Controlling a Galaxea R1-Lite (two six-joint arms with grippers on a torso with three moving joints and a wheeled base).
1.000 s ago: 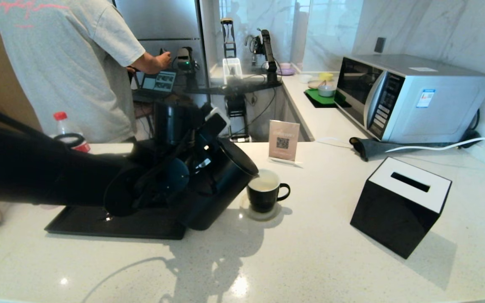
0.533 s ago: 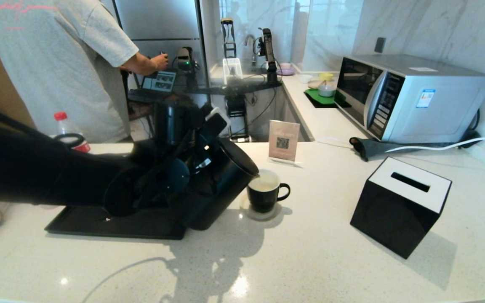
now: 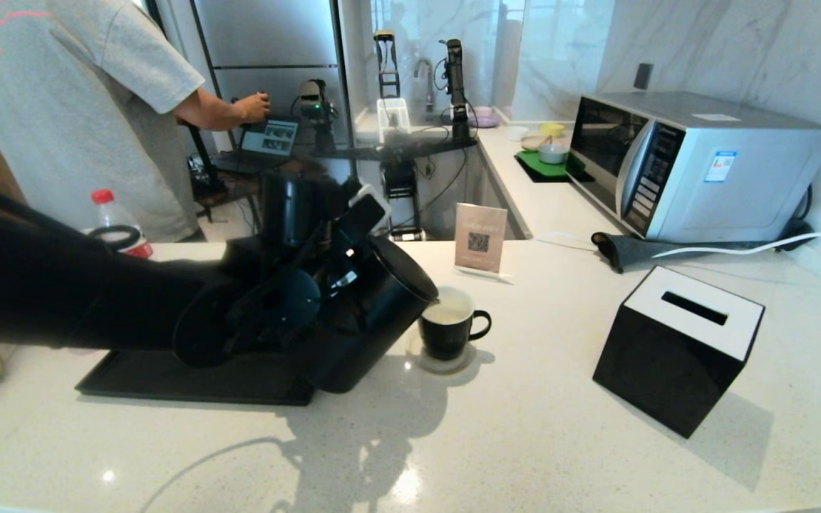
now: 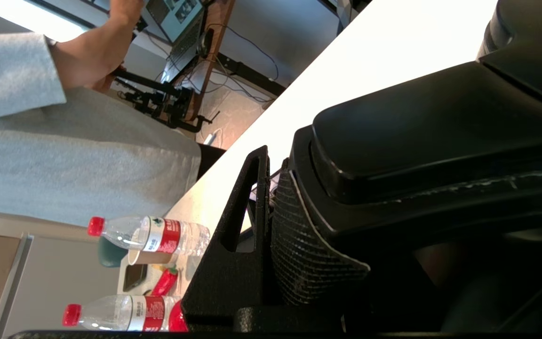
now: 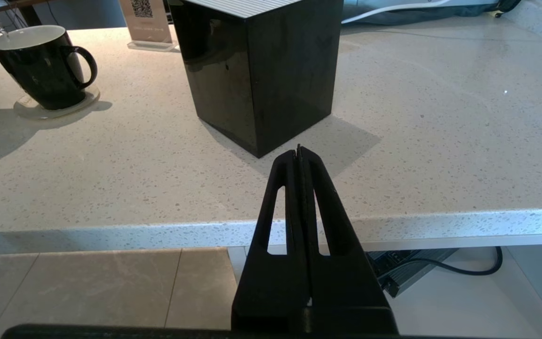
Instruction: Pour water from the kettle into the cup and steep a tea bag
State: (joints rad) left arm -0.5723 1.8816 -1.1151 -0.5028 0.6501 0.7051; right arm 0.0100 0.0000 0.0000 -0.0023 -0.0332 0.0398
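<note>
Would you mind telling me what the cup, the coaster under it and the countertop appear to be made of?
The cup looks like glazed ceramic: glossy black outside with highlights, white inside. The coaster beneath it seems clear glass or acrylic, since the counter shows through its rim. The countertop looks like polished speckled quartz or stone, pale with fine flecks and soft reflections.

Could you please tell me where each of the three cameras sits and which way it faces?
Head view: high on the robot, looking forward and down at the counter; the left arm tips the kettle over the cup.
Left wrist view: behind the left gripper, shut on the kettle's handle.
Right wrist view: a little above counter height, behind the shut right gripper.
Head and right wrist views share the cup and the black box.
</note>
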